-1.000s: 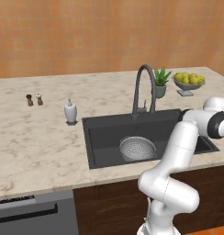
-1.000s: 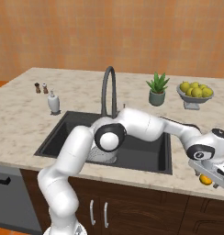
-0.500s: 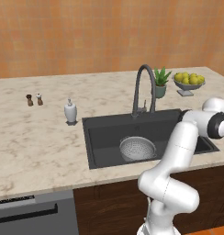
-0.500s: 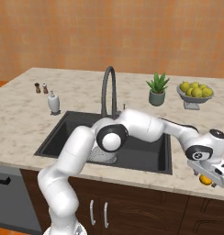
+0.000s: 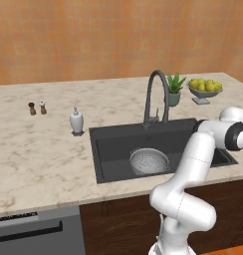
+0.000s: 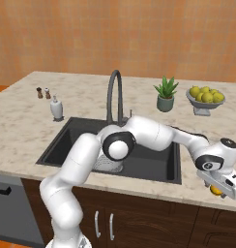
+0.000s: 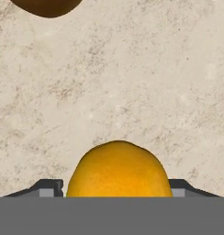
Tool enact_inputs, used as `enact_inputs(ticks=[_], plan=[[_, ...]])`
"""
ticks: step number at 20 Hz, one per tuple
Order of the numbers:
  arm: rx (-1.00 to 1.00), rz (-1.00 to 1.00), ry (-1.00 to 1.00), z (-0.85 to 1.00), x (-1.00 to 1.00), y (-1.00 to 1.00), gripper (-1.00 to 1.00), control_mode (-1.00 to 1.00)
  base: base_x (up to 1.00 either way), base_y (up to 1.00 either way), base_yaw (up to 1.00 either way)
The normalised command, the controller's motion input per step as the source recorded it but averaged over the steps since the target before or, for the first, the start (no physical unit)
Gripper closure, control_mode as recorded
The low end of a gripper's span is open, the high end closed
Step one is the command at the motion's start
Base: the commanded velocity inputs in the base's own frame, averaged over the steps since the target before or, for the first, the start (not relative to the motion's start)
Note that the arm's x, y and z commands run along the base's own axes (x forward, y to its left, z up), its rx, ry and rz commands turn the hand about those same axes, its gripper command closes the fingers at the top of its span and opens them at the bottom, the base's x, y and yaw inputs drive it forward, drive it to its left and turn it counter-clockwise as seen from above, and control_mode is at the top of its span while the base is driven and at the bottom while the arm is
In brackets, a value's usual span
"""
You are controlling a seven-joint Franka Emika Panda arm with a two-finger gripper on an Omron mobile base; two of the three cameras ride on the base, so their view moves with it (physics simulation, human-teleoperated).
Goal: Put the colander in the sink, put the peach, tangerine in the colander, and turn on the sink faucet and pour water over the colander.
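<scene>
Hovering hand: the gripper (image 6: 218, 188) hangs low over the front right corner of the marble counter (image 6: 23, 121), well to the right of the sink (image 6: 62, 140), pointing down at the stone.
Grip: the two dark finger tips stand on either side of an orange fruit (image 7: 118, 170), very near its flanks; whether they press on it yet I cannot tell.
Orange fruit: round and yellow-orange, it sits on the counter directly under the hand (image 6: 215, 190); whether it is the tangerine or the peach I cannot tell.
Second fruit: a dark brownish round shape (image 7: 45, 5), cut off by the top of the hand view, lies on the counter apart from the orange one.
Colander: the perforated metal colander (image 5: 149, 162) sits upright on the floor of the sink (image 5: 113, 144), near its front wall and about midway along it; from the right base view the arm partly hides it (image 6: 109, 165).
Sink faucet: the dark gooseneck sink faucet (image 5: 156, 94) stands at the back edge of the basin, its spout arching over the sink (image 6: 115, 94).
Back left of counter: a white soap bottle (image 5: 76, 122) stands just beside the sink's back left corner, and two small shakers (image 5: 37, 107) stand farther left.
Back right of counter: a potted plant (image 5: 174, 89) stands near the faucet, with a bowl of lemons (image 5: 204, 89) to its right.
</scene>
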Motion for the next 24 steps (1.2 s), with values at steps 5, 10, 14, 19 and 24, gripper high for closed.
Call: enact_inputs(ticks=[5,10,14,19,24], plan=[[-0.02,0.03,-0.02,0.04,-0.07,0.19,1.00,-1.00,0.00,0.00,0.00],[0.00,0.18,0.00,0.45,-0.39,0.37,1.00,-1.00,0.00,0.00,0.00],[-0.06,0.23,-0.02,0.55,-0.41,0.60,1.00,-1.00,0.00,0.00,0.00],[-0.10,0.25,0.00,0.52,-0.28,0.71,1.00,-1.00,0.00,0.00,0.00],[-0.08,0.24,0.00,0.47,-0.23,0.73,1.00,-1.00,0.00,0.00,0.00]])
